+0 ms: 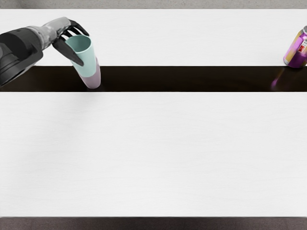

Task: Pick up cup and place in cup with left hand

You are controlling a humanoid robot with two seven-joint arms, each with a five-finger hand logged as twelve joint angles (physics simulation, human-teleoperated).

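My left hand (76, 47) reaches in from the left edge at the upper left, closed around the upper part of a teal cup (87, 61). The thumb crosses the front of this cup and the other fingers curve behind its rim. Directly below and partly behind it shows a mauve cup (93, 81), standing on the dark strip. The two cups overlap in this view; whether the teal one is inside the mauve one or just over it, I cannot tell. The mauve cup's upper part is mostly hidden.
A purple and yellow can (296, 51) stands at the far right, cut off by the picture's edge. The white table (158, 153) is crossed by a dark strip (192, 79) behind its middle.
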